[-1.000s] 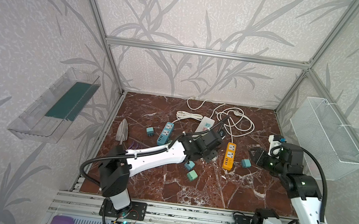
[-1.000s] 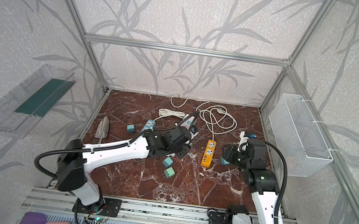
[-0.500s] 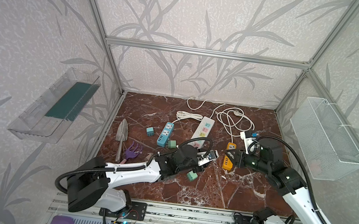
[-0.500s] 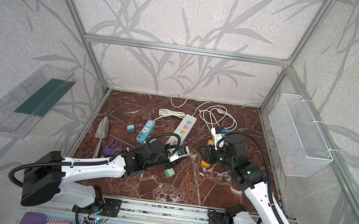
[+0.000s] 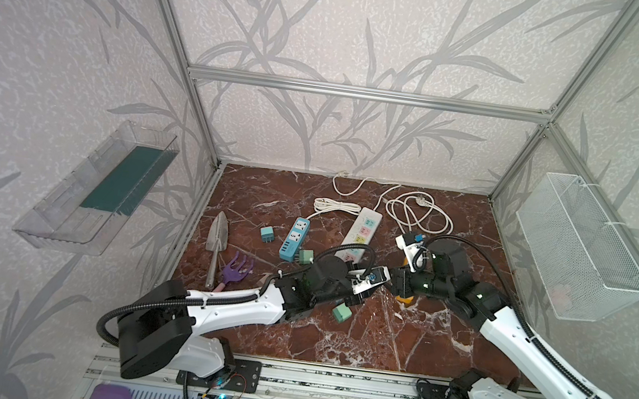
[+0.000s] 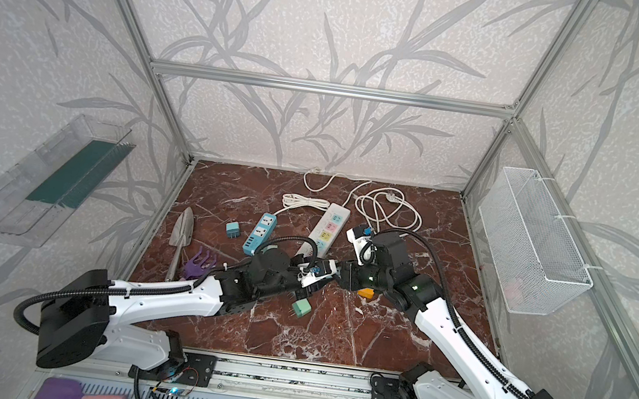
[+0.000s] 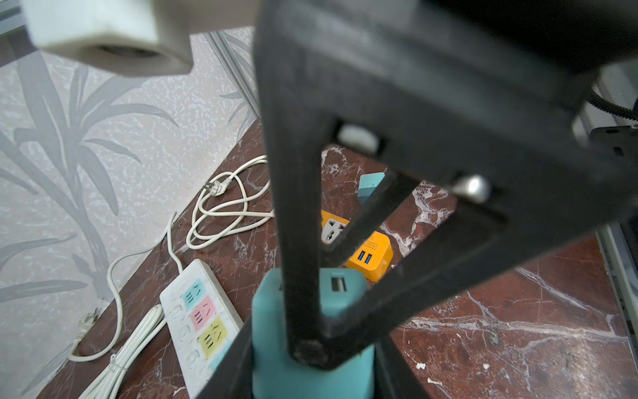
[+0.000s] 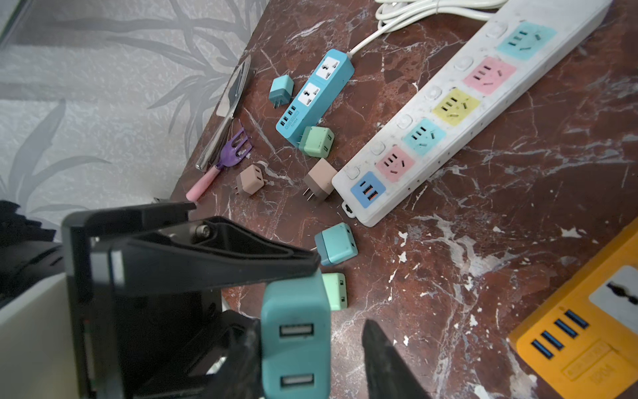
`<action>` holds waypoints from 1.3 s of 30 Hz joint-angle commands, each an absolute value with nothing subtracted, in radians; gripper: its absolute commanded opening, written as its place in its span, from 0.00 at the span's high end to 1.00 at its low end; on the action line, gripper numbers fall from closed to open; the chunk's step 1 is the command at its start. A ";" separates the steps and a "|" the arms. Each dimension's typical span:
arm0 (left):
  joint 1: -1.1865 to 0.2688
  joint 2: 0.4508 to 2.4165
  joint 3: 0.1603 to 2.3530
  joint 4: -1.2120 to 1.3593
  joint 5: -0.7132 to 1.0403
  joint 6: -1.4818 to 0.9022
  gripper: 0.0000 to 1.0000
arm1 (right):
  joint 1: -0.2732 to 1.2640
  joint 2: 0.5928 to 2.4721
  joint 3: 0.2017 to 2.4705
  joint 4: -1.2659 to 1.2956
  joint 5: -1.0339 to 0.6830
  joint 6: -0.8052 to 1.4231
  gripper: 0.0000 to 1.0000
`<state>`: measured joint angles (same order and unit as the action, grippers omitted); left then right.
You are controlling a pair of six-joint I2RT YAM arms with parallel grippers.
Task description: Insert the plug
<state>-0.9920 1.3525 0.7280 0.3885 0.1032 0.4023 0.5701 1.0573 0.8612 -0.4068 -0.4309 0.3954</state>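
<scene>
Teal plug (image 8: 295, 311): aloft between both grippers, USB face toward the right wrist camera.
Left gripper (image 7: 310, 380): pinching the plug.
Right gripper (image 8: 310, 373): spread around the plug; one finger stands clear, the other possibly touching.
Risk: if the left releases before the right closes, the plug drops; lopsided closing twists it off line for the yellow power strip (image 8: 580, 331).

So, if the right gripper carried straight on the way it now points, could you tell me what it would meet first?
Most likely the teal plug held in the left gripper, which faces the right gripper head-on; the plug looks very close, though depth is unclear.
</scene>
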 commanded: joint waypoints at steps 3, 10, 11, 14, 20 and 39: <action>-0.989 1.322 0.722 0.438 0.116 0.431 1.00 | 0.576 1.082 0.877 -0.357 -0.476 0.421 0.71; -0.991 1.329 0.718 0.496 -0.004 0.414 0.08 | 0.576 1.056 0.897 -0.371 -0.401 0.440 1.00; -0.991 1.326 0.719 0.507 -0.036 0.410 0.01 | 0.576 1.050 0.912 -0.398 -0.343 0.426 1.00; -0.991 1.330 0.719 0.603 -0.206 0.358 0.01 | 0.574 1.053 0.974 -0.516 -0.130 0.392 1.00; -0.964 1.366 0.934 0.231 -0.776 -0.135 0.01 | 0.531 1.152 1.057 -0.670 0.267 0.379 1.00; -0.876 1.369 1.043 -0.146 -0.415 -0.586 0.03 | 0.305 1.462 1.105 -0.534 0.200 0.331 1.00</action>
<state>-0.8787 1.3556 1.0313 -0.1085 -0.4366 -0.5274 0.3054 1.4548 1.1084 -0.5808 0.2047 0.3481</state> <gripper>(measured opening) 0.974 0.278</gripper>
